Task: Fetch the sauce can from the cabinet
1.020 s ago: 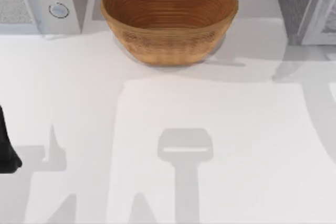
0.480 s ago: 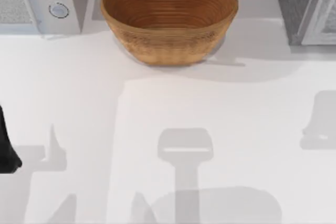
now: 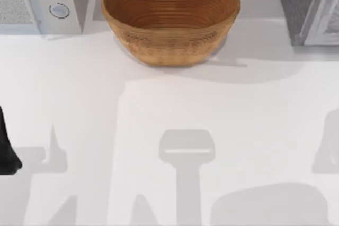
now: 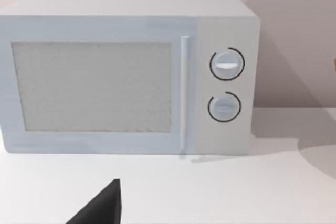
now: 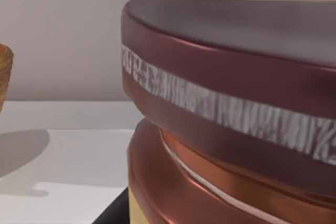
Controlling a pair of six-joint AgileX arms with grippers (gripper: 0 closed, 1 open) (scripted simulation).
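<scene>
White tabletop (image 3: 79,88) holds a woven brown basket (image 3: 170,17) at the back. Pressed against the right wrist camera, the maroon-topped, copper-rimmed sauce can (image 5: 236,119) seems already fetched and carried; the jaws' state cannot be told. Set-down remains.

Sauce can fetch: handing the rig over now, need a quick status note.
Left arm: parked at the table's left edge, its wrist camera facing the microwave.
Right arm: its wrist view has the sauce can pressed close against the camera; the grip itself is out of sight.
Basket stands at the back of the table, between microwave and cabinet.
Done: the can looks carried, unconfirmed.
Left: confirm the hold, then set the can on the table.
</scene>
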